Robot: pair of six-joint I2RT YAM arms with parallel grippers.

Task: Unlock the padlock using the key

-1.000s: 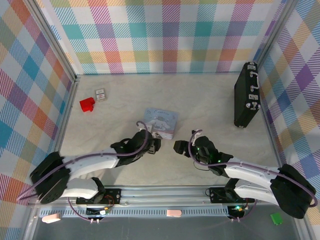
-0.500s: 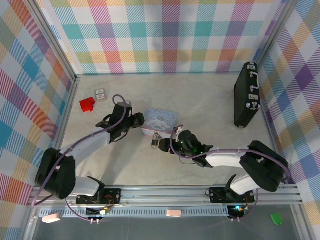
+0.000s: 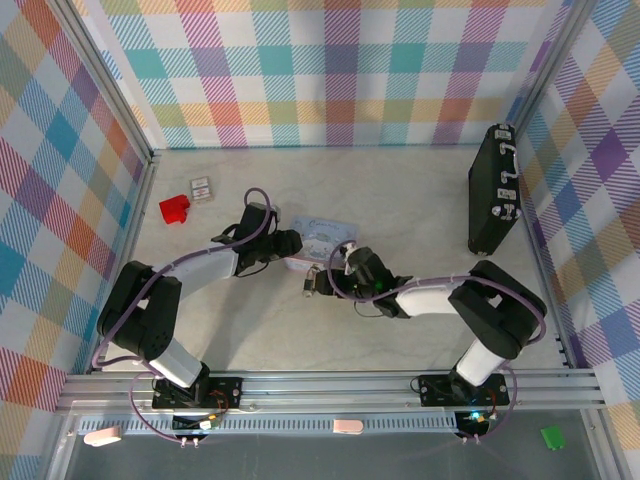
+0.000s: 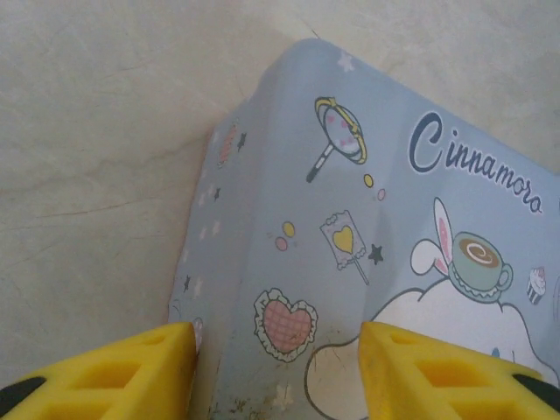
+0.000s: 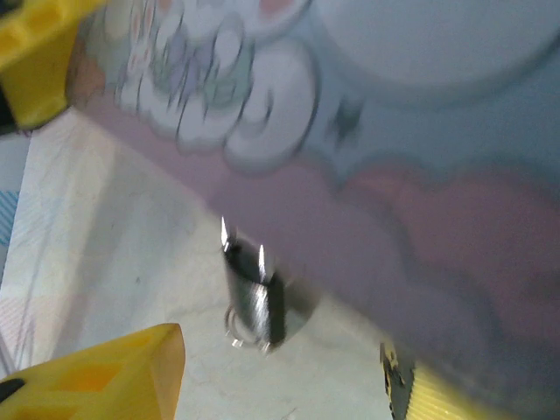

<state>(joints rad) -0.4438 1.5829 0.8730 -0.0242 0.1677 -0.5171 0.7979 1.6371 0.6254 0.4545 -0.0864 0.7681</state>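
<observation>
We see the left end effector (image 4: 276, 350) spread astride a corner of the tin (image 4: 350, 219); the right end effector (image 5: 280, 372), also spread, faces the padlock (image 5: 254, 297) beside it.

Pale blue tin (image 4: 289, 201), lid, left wrist view:
- dark blue script word "Cinnamoro", slanting down toward right
- word runs into frame edge, any further letters cut off
- rest of lid print is drawings (heart, cup, stars), no other lettering legible

Same tin (image 3: 322, 235), top view: print too small to read.

Same tin (image 5: 420, 114), right wrist view: print blurred, nothing readable.

Small grey-white card (image 3: 202, 187), far left of desk (image 3: 400, 200): markings too small to read.

Black case (image 3: 492, 190), far right: no lettering legible.
</observation>
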